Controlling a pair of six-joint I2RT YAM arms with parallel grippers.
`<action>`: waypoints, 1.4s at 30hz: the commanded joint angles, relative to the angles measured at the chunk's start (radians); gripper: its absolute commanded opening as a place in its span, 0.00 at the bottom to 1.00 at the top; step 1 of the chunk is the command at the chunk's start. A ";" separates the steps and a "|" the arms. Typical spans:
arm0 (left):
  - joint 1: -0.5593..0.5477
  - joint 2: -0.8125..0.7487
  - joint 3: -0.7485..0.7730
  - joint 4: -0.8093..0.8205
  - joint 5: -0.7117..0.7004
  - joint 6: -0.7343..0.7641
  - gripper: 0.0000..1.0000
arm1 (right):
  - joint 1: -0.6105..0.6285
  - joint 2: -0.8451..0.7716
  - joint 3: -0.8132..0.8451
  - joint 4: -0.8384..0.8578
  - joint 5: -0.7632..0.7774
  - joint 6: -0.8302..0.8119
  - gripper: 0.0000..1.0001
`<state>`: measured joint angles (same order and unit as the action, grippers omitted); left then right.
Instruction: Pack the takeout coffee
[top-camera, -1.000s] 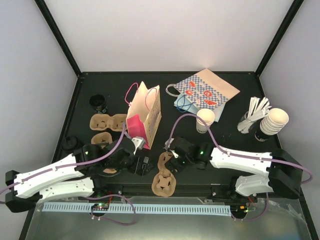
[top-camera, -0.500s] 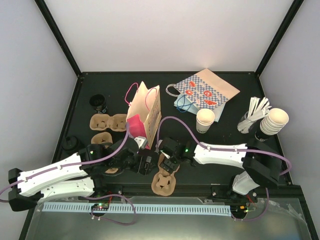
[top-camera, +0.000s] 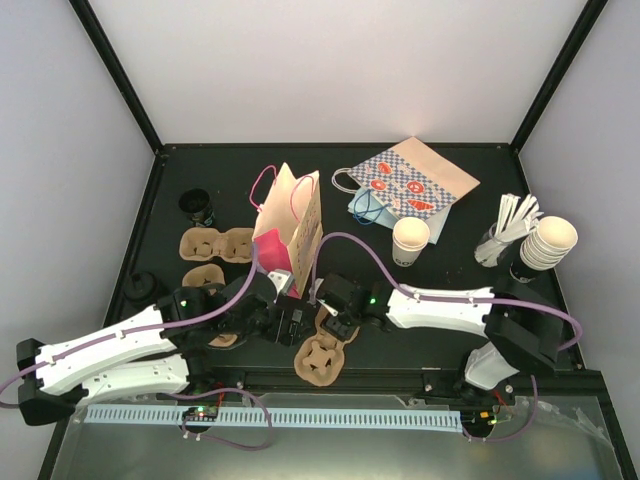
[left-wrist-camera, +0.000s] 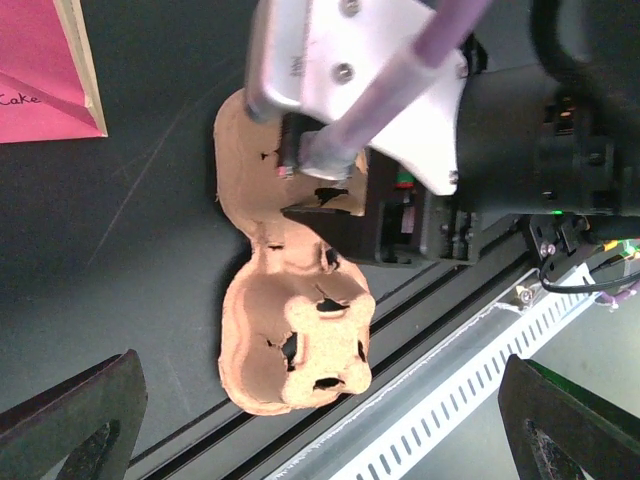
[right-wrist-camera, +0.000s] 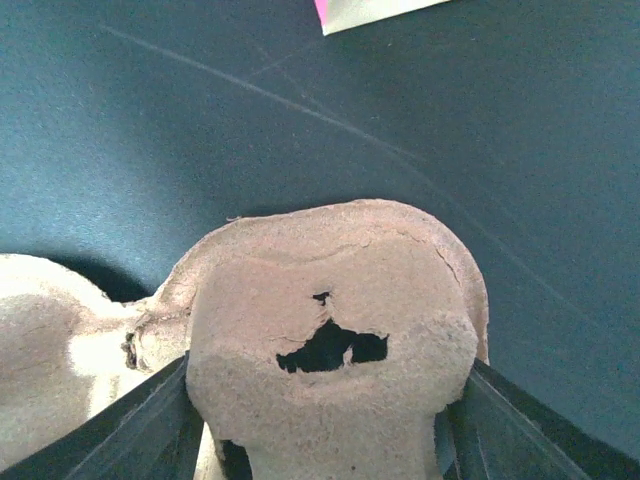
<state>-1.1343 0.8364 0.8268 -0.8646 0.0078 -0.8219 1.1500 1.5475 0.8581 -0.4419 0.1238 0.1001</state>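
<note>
Across the black table (top-camera: 200, 165), the right gripper (top-camera: 327, 322) is closing round the cup carrier (top-camera: 320, 362), grip uncertain; left gripper (top-camera: 293, 326) gaping wide; coffee cup (top-camera: 410, 240) waiting.

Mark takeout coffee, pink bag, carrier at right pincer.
takeout coffee (top-camera: 410, 238): top view, cup mouth.
pink bag (top-camera: 272, 256): top view, pink face.
pulp cup carrier (top-camera: 320, 360): top view, near lobe.

you've got a brown pulp cup carrier (top-camera: 320, 358) lying at the near edge of the dark table (top-camera: 450, 290), domed side up, with ragged holes in both pods. just behind it your pink bag (top-camera: 288, 232) stands upright and open. left of the bag lie two more carriers (top-camera: 215, 243), with a small black cup (top-camera: 198, 207) behind them. at the back, just right of centre, you'll see a patterned bag (top-camera: 410, 180) lying flat, a stack of cream cups (top-camera: 548, 242) and white stirrers (top-camera: 512, 222) just beside it.
</note>
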 joint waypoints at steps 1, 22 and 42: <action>0.013 0.000 0.024 0.013 0.001 0.031 0.99 | 0.002 -0.087 -0.035 0.042 0.021 0.054 0.66; 0.243 -0.131 -0.048 0.240 0.345 0.031 0.99 | -0.143 -0.443 -0.188 0.048 0.003 0.275 0.60; 0.370 -0.236 -0.190 0.635 0.572 -0.140 0.74 | -0.297 -0.743 -0.132 0.118 -0.123 0.492 0.54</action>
<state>-0.7792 0.6186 0.6514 -0.3168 0.5331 -0.9340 0.8577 0.8169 0.6903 -0.3599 0.0372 0.5537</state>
